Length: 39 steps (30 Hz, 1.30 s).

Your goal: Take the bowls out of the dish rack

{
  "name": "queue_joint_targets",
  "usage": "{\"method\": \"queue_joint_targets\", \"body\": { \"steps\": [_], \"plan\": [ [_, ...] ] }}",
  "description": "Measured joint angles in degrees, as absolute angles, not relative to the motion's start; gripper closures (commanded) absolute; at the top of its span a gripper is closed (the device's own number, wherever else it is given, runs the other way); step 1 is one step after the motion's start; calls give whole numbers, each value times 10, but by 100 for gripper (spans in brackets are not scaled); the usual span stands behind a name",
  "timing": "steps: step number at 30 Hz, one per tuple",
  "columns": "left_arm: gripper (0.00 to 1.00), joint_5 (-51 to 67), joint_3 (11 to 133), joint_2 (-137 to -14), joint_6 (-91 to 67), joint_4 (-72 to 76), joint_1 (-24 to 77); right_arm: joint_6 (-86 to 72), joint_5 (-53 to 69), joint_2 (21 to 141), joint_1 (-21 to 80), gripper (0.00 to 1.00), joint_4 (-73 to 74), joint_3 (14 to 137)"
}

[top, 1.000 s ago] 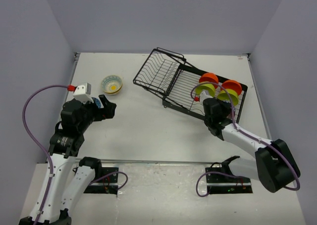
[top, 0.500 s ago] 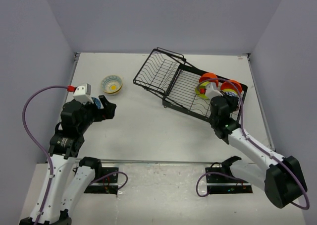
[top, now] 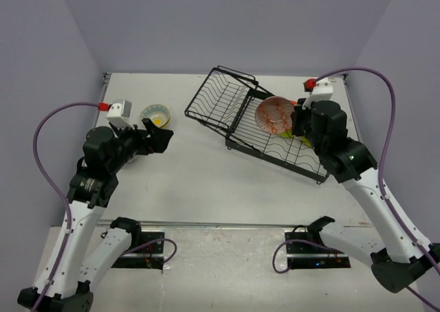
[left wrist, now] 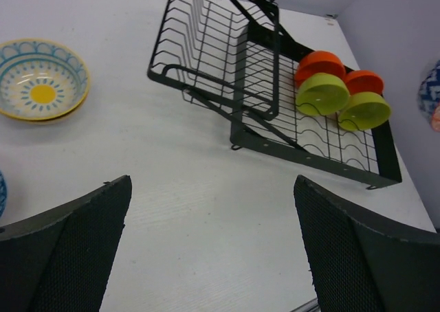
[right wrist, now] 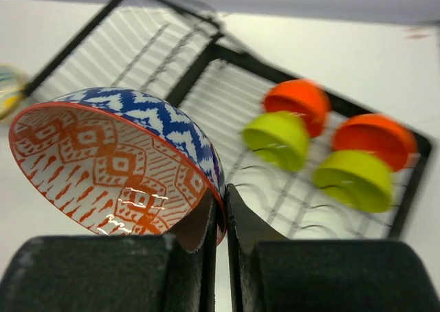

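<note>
In the top view the patterned bowl (top: 273,114) and the right arm (top: 328,128) hide nearly all the orange bowls (right wrist: 297,104) and green bowls (right wrist: 277,137); the right wrist view blurs them; its left edge cuts the floral bowl (right wrist: 5,91).

bright even light, faint shadows; right wrist view blurs the far bowls (right wrist: 278,139).
</note>
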State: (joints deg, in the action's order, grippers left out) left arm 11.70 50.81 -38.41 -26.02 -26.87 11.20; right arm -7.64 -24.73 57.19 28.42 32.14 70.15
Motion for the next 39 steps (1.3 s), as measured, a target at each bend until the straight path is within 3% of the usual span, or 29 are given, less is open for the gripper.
{"method": "queue_joint_targets", "body": {
  "steps": [5, 9, 11, 19, 22, 23, 26, 30, 31, 36, 37, 38, 39],
  "plan": [
    [0, 27, 594, -470, -277, -251, 279, -196, -77, 612, 305, 100, 326, 698],
    [0, -209, 700, -576, -287, -277, 560, -262, -11, 691, 328, 100, 335, 702],
    [0, -292, 752, -638, -298, -299, 630, -282, 2, 718, 337, 100, 344, 702],
    [21, -449, 796, -753, -345, -401, 648, -322, 39, 721, 344, 100, 352, 701],
    [41, -461, 801, -778, -356, -416, 648, -325, 44, 713, 346, 100, 352, 701],
    [55, -462, 801, -781, -356, -418, 648, -326, 46, 709, 349, 100, 352, 701],
    [79, -467, 801, -784, -362, -422, 648, -327, 45, 691, 358, 100, 352, 701],
    [85, -473, 802, -784, -364, -421, 649, -331, 36, 667, 384, 100, 354, 701],
    [99, -475, 802, -784, -364, -420, 649, -332, 32, 663, 391, 100, 354, 701],
    [100, -483, 803, -783, -376, -416, 651, -336, 3, 652, 406, 99, 357, 698],
    [100, -486, 803, -783, -380, -416, 652, -337, 0, 651, 407, 88, 353, 696],
    [100, -488, 803, -783, -382, -417, 651, -337, -2, 649, 408, 46, 349, 693],
    [100, -486, 803, -782, -382, -418, 645, -343, 0, 648, 409, 30, 342, 689]
  ]
}}
